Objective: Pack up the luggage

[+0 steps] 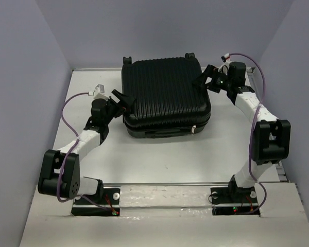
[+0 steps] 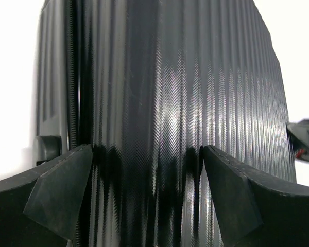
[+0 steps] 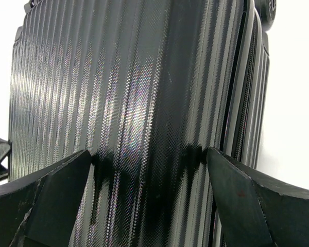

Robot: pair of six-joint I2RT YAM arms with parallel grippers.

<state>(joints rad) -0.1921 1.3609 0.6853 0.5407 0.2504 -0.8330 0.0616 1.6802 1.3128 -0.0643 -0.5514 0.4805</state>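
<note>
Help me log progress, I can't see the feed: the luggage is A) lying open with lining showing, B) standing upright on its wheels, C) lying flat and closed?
C: the luggage lies flat, its ribbed halves shut together, with no lining showing.

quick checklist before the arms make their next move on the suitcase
1. Luggage lying flat on the table: ok.
2. Lid down on the base: ok.
3. Zipped or latched shut: cannot tell.
4. Left gripper open, at the shell's left side: ok.
5. Right gripper open, at the shell's right side: ok.
6. Fingertips actually touching the shell: cannot tell.
</note>
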